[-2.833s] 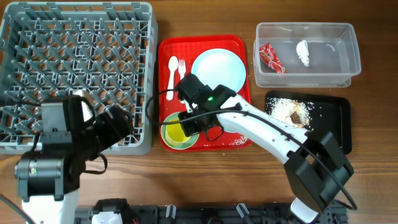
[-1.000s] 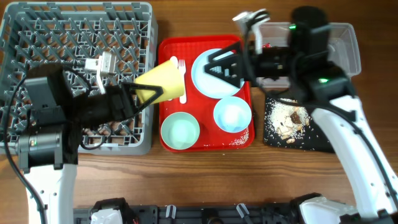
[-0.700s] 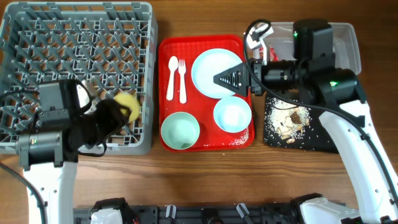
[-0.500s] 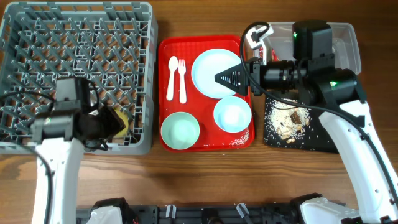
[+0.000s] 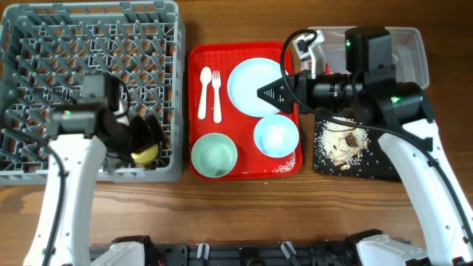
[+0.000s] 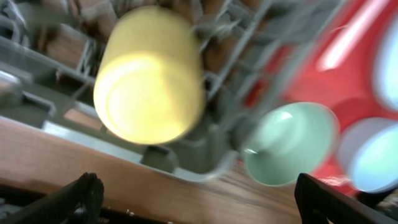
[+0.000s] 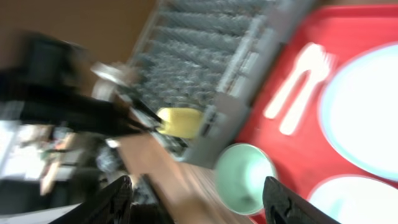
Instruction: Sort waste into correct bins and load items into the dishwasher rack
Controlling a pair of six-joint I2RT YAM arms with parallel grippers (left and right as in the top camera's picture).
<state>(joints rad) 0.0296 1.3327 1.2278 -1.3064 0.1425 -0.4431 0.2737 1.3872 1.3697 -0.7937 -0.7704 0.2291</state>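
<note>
The yellow cup [image 5: 144,154] [image 6: 149,74] lies on its side in the front right corner of the grey dishwasher rack [image 5: 44,74] [image 6: 186,167]. My left gripper [image 5: 140,136] [image 6: 202,200] stands open just above the cup, with nothing between its fingers. My right gripper [image 5: 277,92] [image 7: 199,202] hovers open and empty over the right side of the pale-blue plate [image 5: 255,85] [image 7: 367,112]. Also on the red tray [image 5: 236,59] are a white fork and spoon [image 5: 211,92], a green bowl [image 5: 214,155] [image 7: 245,177] and a blue bowl [image 5: 275,135].
A clear tub [image 5: 406,66] stands at the back right, largely hidden behind my right arm. In front of it, a black tray [image 5: 384,159] holds food scraps [image 5: 344,140]. Bare wooden table runs along the front edge.
My left gripper carried the yellow cup from over the tray down into the rack's front right corner, then opened and let it go. The right arm has risen and its gripper has opened.
</note>
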